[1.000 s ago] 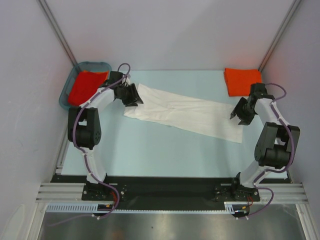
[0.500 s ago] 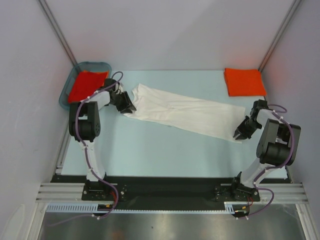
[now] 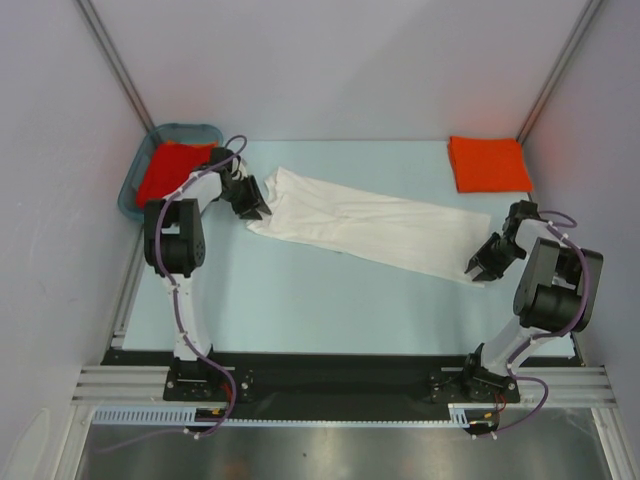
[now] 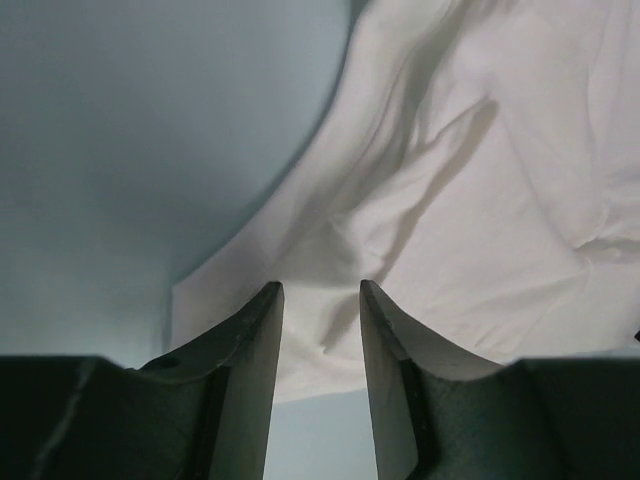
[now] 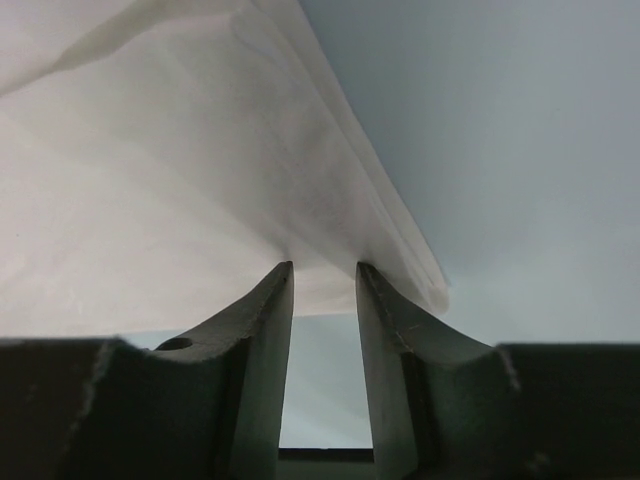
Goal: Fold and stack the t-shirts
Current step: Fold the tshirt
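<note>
The white t-shirt [image 3: 370,225], folded into a long strip, lies flat on the pale-blue table [image 3: 330,310], slanting from back left to near right. The left gripper [image 3: 250,203] sits at the strip's left end. Its jaws are narrowly parted, the tips over the cloth just inside the near-left corner. The right gripper [image 3: 480,266] meets the strip's right end, jaws likewise narrow, tips at the layered hem and table showing through the gap. A folded orange-red t-shirt [image 3: 488,163] lies in the back right corner, well apart from the strip. Another orange-red t-shirt [image 3: 168,172] fills the teal basket [image 3: 186,127] at back left, near the left gripper. A broad band of bare table runs between the strip's near edge and the arm bases. The side walls stand close to both arms.
</note>
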`<state>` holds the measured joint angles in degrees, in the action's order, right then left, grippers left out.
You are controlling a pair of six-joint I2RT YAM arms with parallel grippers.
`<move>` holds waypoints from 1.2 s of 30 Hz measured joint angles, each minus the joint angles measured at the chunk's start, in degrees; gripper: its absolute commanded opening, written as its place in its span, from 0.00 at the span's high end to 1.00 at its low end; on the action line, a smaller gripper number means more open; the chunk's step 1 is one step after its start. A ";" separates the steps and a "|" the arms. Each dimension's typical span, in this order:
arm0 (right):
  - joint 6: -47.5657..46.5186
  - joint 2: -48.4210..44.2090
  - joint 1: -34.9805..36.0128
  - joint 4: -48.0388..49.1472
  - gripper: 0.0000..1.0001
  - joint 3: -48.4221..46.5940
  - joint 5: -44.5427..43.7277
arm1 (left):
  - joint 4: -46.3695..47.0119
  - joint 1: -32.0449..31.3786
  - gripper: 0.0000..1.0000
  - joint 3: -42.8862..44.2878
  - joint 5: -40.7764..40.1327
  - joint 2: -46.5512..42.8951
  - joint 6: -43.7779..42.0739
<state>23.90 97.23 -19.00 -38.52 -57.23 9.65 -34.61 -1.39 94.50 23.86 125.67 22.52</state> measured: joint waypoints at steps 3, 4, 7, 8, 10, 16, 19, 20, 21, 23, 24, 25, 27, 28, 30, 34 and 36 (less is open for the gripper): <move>-0.35 -0.52 1.77 -0.44 0.52 0.00 -0.61 | -0.96 0.17 0.53 3.82 -0.44 2.05 -0.57; -0.46 -0.90 2.62 -0.92 0.48 0.00 -0.83 | -1.16 0.17 0.49 3.76 -0.94 1.75 -0.59; -1.27 -2.45 5.51 -3.04 0.37 -0.66 -1.79 | -0.24 -0.35 0.43 1.29 -2.95 -1.14 -0.37; -1.53 -3.10 6.54 -3.91 0.33 -1.29 -2.01 | -0.09 -0.61 0.41 0.09 -3.63 -2.86 -0.26; -1.95 -4.20 8.85 -4.76 0.25 -3.15 -2.45 | 0.07 -1.53 0.40 -1.01 -5.25 -6.40 0.09; -3.74 -3.28 16.94 -5.22 0.15 -10.99 -4.52 | 4.31 -6.27 0.38 -1.07 -10.25 -14.97 3.87; -5.14 0.87 22.03 -5.57 0.11 -16.85 -6.34 | 5.38 -8.50 0.34 -0.37 -12.59 -15.15 5.99; -5.62 2.64 23.71 -5.31 0.10 -18.51 -6.80 | 5.42 -9.27 0.33 -0.09 -13.70 -14.45 6.88; -6.01 4.13 25.00 -5.38 0.08 -19.89 -7.37 | 5.42 -9.99 0.32 0.09 -14.80 -13.62 7.78; -6.67 7.06 27.61 -5.11 0.03 -21.62 -8.31 | 5.27 -11.45 0.24 0.07 -16.85 -11.67 9.55; -6.97 8.15 28.59 -5.22 0.00 -22.03 -8.72 | 5.25 -12.24 0.23 0.07 -17.90 -10.56 10.34; -7.21 9.18 29.44 -5.40 0.00 -22.34 -9.14 | 5.27 -13.07 0.23 0.07 -18.88 -9.46 11.19; -7.72 10.62 30.67 -5.79 0.00 -22.75 -9.70 | 5.11 -14.45 0.20 0.07 -20.00 -7.76 12.09; -7.96 11.23 31.19 -6.12 0.00 -23.08 -10.08 | 4.96 -15.17 0.16 0.09 -20.87 -7.02 12.26; -8.37 12.20 32.11 -6.34 0.00 -23.69 -10.69 | 4.81 -16.39 0.07 0.13 -22.45 -5.99 12.39; -9.25 12.92 33.31 -6.36 0.00 -24.02 -12.04 | 4.28 -17.73 0.00 0.92 -23.98 -5.07 13.07; -9.79 13.51 33.55 -6.23 0.00 -24.02 -12.57 | 4.17 -17.81 0.02 1.46 -24.37 -4.63 13.29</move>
<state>14.11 110.74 14.55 -44.75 -81.25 -2.92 -30.44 -19.20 95.96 -0.51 121.03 35.81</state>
